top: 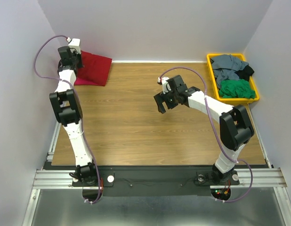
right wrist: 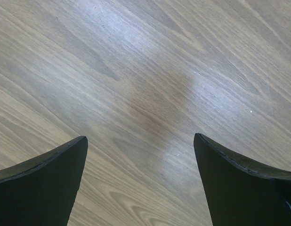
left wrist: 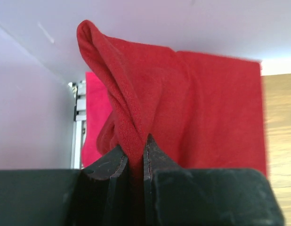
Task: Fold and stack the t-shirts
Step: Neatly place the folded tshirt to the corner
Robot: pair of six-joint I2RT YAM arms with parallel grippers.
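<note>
One view, my left wrist, shows hot-pink shirt (left wrist: 96, 117) behind crimson t-shirt (left wrist: 192, 108); left gripper (left wrist: 135, 151) clamps crimson fold; right gripper (right wrist: 140, 136) wide apart above table (right wrist: 145, 70).

red t-shirt (left wrist: 202, 108): matt cloth; table (right wrist: 145, 70): smooth wood; fingers (left wrist: 108, 188): matt black

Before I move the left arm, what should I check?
1. The left gripper shut on the red shirt: ok.
2. The red shirt flat: not ok, a fold is lifted at the pinch.
3. The pink shirt lined up with it: cannot tell.
4. The right gripper open, empty: ok.
5. The table bare under it: ok.
6. The bin emptied: not ok, shirts inside.
</note>
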